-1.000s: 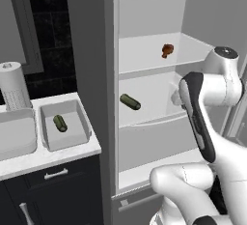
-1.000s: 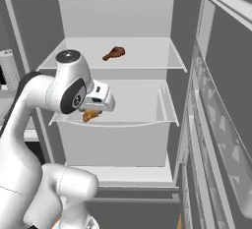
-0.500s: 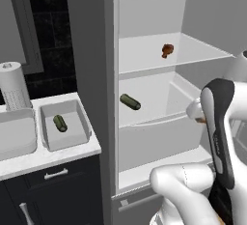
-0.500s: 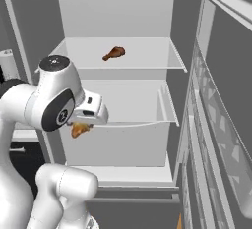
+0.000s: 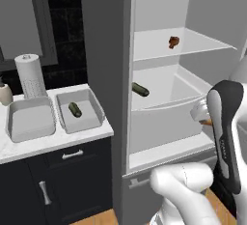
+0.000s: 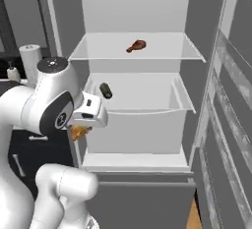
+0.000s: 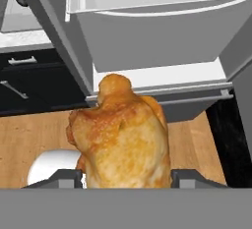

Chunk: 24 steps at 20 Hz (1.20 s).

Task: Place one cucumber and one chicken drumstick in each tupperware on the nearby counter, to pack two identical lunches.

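Judging by how things lie, the packing is under halfway done: on the counter (image 5: 58,139) at the left of the left base view, the right tupperware (image 5: 79,114) holds one cucumber (image 5: 74,109), while the left tupperware (image 5: 30,120) looks bare. A second cucumber (image 5: 140,90) lies on the middle fridge shelf, and a second chicken drumstick (image 5: 173,41) sits on the upper shelf (image 6: 162,51). The gripper (image 7: 125,176) is pinching a chicken drumstick (image 7: 121,134), which fills the centre of the hand view. There its long axis runs bottom to top, the narrower knob end pointing up toward the fridge drawer (image 7: 162,31). In the right base view it shows at centre left, under the hand. Left to do: both drumsticks and one cucumber.
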Motion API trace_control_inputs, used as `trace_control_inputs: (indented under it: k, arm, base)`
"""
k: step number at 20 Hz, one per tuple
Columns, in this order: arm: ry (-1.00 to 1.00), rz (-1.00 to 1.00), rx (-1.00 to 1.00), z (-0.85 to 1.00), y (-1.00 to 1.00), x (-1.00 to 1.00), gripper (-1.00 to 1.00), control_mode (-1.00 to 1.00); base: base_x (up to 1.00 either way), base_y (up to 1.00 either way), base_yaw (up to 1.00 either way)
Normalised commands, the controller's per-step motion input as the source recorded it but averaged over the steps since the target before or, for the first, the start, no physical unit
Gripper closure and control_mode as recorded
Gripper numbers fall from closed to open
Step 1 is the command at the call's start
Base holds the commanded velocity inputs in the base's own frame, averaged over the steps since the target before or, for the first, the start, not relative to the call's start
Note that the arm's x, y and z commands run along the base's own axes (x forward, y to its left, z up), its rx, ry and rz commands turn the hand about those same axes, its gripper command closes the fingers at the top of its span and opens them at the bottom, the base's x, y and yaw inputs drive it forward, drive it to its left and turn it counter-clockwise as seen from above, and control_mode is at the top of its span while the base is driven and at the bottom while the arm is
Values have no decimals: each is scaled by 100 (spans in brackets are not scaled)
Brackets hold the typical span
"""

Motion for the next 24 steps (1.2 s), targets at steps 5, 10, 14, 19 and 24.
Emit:
trace_control_inputs:
  k: [5,10,14,19,24]
  arm:
    - [0,0,0,0,0,0,100,100]
    - [0,0,0,0,0,0,100,100]
    - [0,0,0,0,0,0,100,100]
    - [0,0,0,0,0,0,100,100]
    - [0,-3,0,0,7,21,100,-100]
  base:
    - [-25,100,-2]
    - [3,100,-16]
    - [53,80,-14]
    - [73,38,-8]
    - [31,2,-3]
